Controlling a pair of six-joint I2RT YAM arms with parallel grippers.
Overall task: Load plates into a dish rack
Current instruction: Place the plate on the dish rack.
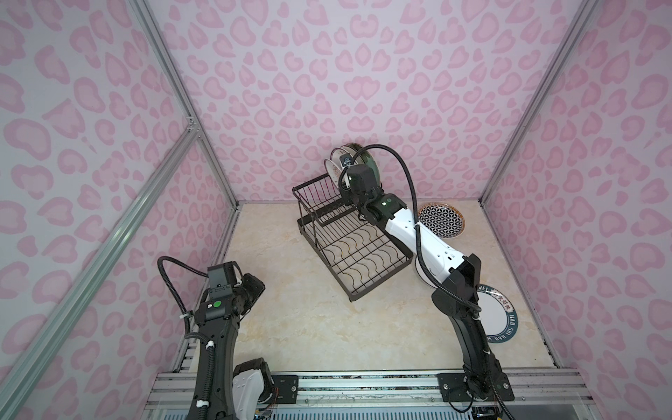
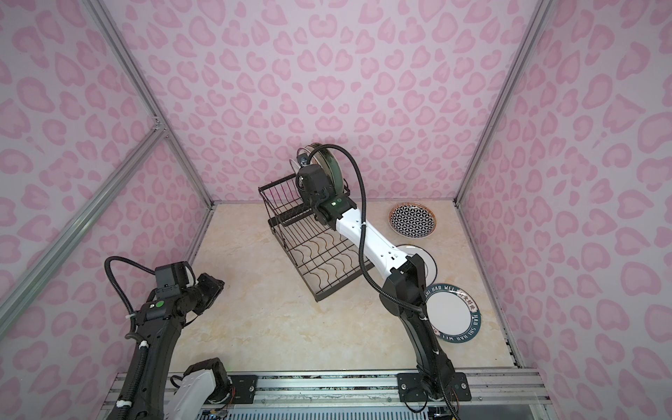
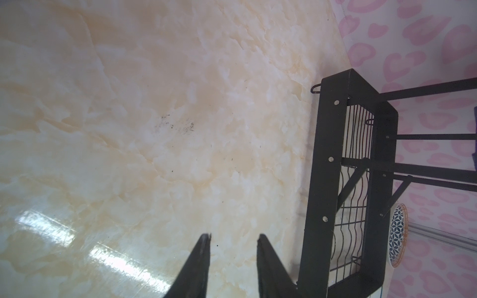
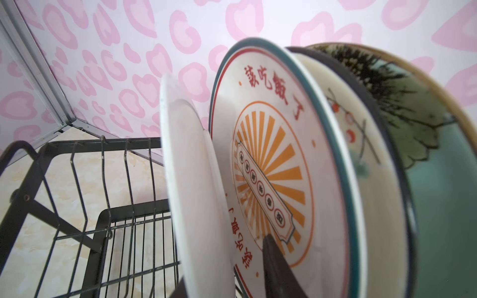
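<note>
Right gripper is straddling the white plate in the rack, jaws apart; left gripper is hovering, jaws apart, empty.

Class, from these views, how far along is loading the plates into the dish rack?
Done: three plates stand in the dish rack, upper tier: orange sunburst, cream sprigged, teal flowered. In hand: the right gripper straddles a fourth, white plate, jaws loose. Remaining: the geometric plate, the teal-lettered plate and a dark-rimmed white plate lie on the table.

Four plates upright in rack, three flat
</note>
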